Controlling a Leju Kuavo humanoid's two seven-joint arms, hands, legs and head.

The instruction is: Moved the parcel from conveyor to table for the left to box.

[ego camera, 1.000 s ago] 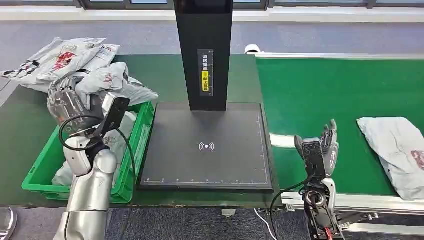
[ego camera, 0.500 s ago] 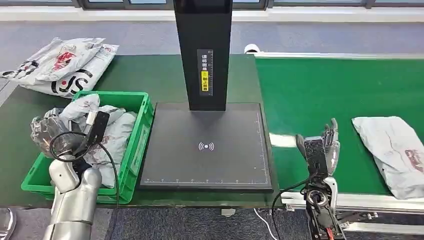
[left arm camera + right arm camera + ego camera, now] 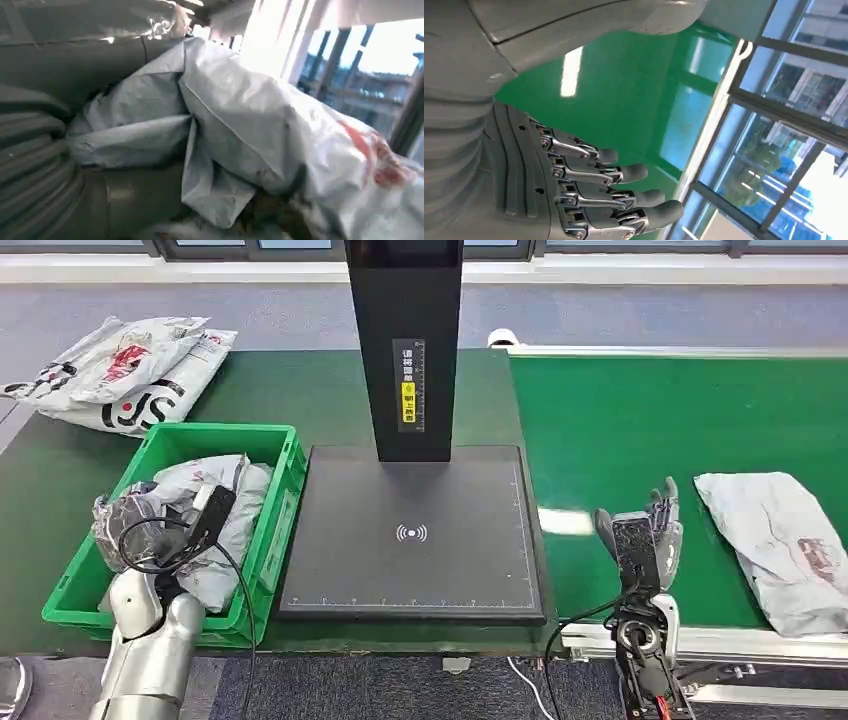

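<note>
Grey plastic is what the left hand (image 3: 125, 525) has to deal with: it sits low in the green crate (image 3: 275, 530) on the bench (image 3: 300, 390), down among the mailer bags piled there. In the left wrist view a crumpled grey bag (image 3: 240, 130) lies right against the hand's ribbed cover, but whether the fingers grip it or have let go I cannot tell, since the bag hides them.

On the other side the right hand (image 3: 650, 535) stands upright over the near edge of the green conveyor (image 3: 640, 410), fingers apart and holding nothing; the right wrist view shows them spread with bare belt beyond. The next parcel (image 3: 785, 540), a grey bag with red print, lies flat on the belt to the right of that hand, near it but not touching.

My reading is that the boxing step is at its end on the left while a fresh pick-up waits on the right. The next move asks the right hand to reach out to the parcel, close on the loose plastic and carry it to the black scanner plate (image 3: 410, 530) between conveyor and crate. Two more bags (image 3: 120, 370) lie at the far left of the bench.
</note>
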